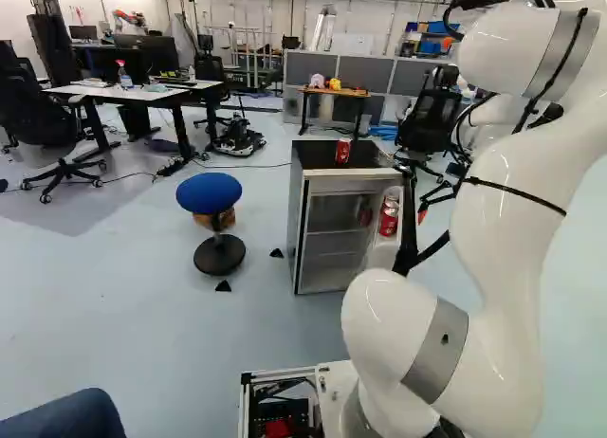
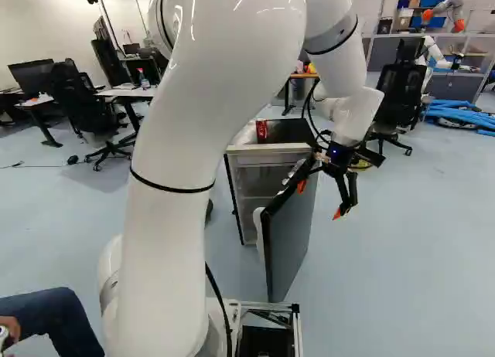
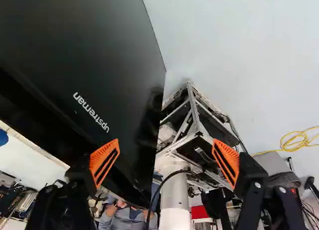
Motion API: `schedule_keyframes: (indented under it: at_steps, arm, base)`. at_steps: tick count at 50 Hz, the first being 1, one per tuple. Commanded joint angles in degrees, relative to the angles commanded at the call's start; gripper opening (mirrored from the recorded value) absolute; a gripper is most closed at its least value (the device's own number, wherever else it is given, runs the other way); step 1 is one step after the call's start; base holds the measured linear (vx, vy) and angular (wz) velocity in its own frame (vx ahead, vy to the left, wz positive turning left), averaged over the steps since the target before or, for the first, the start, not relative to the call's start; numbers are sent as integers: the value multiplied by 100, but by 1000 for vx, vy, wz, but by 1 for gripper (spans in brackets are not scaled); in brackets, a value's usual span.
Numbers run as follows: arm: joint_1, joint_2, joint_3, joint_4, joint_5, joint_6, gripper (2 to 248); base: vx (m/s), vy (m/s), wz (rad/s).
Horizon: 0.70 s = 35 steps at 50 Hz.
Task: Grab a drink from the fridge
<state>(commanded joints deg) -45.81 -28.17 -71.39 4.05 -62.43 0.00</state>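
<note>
So the drinks here are the red soda cans [image 1: 388, 218] sitting in the inner rack of the mini-fridge door [image 2: 288, 237], which is standing open. I can't swear to the count, they overlap. There's also a single red soda can [image 1: 342, 152] on top of the mini fridge [image 1: 299, 231]. The gripper [image 3: 165, 161] is open with nothing held, its orange pads [image 3: 105, 161] spread wide, and it's on the outer side of the door, so imo it has to come round to the rack side before it can grab anything. As for handling, I'd guess a full can is fairly heavy for its size and firm while sealed, but the wall is thin metal, so too hard a squeeze would dent it. If it's chilled it may be slick with condensation too. The ribs on the pads should help with that. I'd take it round the middle of the body, one pad on each side, can kept upright, steady medium squeeze. Stay off the rim and the tab. I'd lift it straight up past the rack's lip before pulling away, otherwise it could snag and swing the door, or knock its neighbour out.
</note>
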Motion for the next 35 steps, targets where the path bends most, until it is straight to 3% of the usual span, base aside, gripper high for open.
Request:
schedule_keyframes:
  at_steps: [35]
  arm:
    - [585,328,554,0,0,0,247]
  base:
    - [0,0,0]
